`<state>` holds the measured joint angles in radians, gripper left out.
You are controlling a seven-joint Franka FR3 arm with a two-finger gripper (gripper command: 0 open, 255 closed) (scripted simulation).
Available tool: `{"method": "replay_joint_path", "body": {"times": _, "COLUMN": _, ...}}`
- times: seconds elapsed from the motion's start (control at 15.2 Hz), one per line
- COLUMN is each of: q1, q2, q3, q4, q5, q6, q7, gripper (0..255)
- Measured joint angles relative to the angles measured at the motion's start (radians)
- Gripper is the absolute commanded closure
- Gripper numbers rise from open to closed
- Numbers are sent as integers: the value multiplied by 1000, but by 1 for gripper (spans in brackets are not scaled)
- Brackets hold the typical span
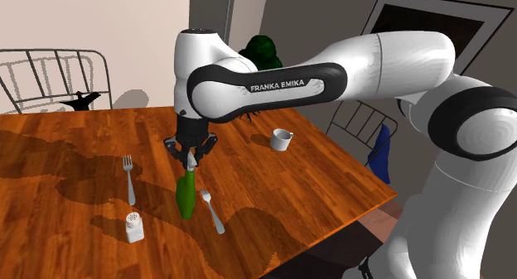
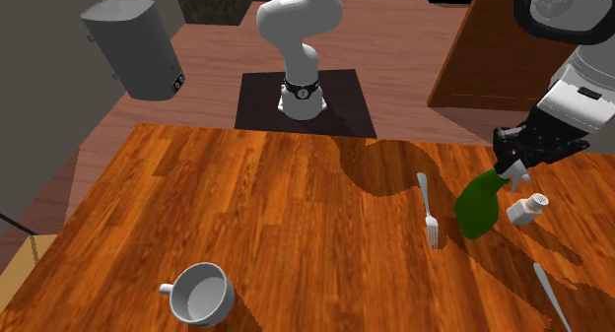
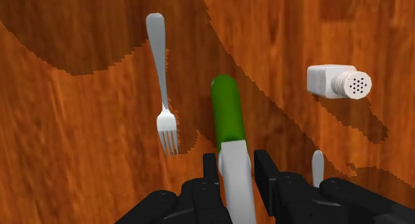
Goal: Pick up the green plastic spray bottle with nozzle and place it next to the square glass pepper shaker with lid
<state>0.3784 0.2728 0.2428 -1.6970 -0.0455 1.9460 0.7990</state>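
Note:
The green spray bottle [image 1: 187, 196] stands about upright under my gripper [image 1: 191, 151], which is shut on its white nozzle top [image 3: 236, 176]. I cannot tell whether its base touches the wooden table [image 1: 74, 228]. In the second exterior view the bottle [image 2: 480, 208] hangs just left of the pepper shaker [image 2: 527, 208], a small gap between them, below the gripper [image 2: 516, 163]. The white square shaker [image 1: 133, 227] with its perforated lid stands towards the shoulder view's left of the bottle. In the wrist view the bottle [image 3: 227, 113] runs out from between the fingers [image 3: 266, 171], the shaker [image 3: 338, 82] off to one side.
Two forks lie on either side of the bottle [image 1: 128, 178] [image 1: 213, 211]. A white cup [image 1: 282, 139] sits near the table's far right edge. Wire chairs [image 1: 50, 74] and a small black object [image 1: 83, 99] stand behind the table. A grey bin [image 2: 133, 44] is on the floor.

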Motion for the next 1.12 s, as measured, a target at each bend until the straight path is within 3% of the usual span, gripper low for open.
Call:
{"method": "replay_joint_path", "body": {"times": 0.4, "q1": 0, "q2": 1, "q3": 0, "q4": -5, "q5": 0, "q6": 6, "q7": 1, "gripper": 255}}
{"method": "replay_joint_path", "body": {"times": 0.46, "q1": 0, "q2": 1, "q3": 0, "q4": -5, "q5": 0, "q6": 6, "q7": 1, "gripper": 0}}
{"method": "replay_joint_path", "body": {"times": 0.86, "q1": 0, "q2": 1, "q3": 0, "q4": -5, "q5": -1, "q6": 7, "q7": 1, "gripper": 0}}
{"method": "replay_joint_path", "body": {"times": 1.12, "q1": -1, "q2": -13, "q3": 1, "q4": 71, "q5": 4, "q6": -82, "q7": -3, "gripper": 0}}
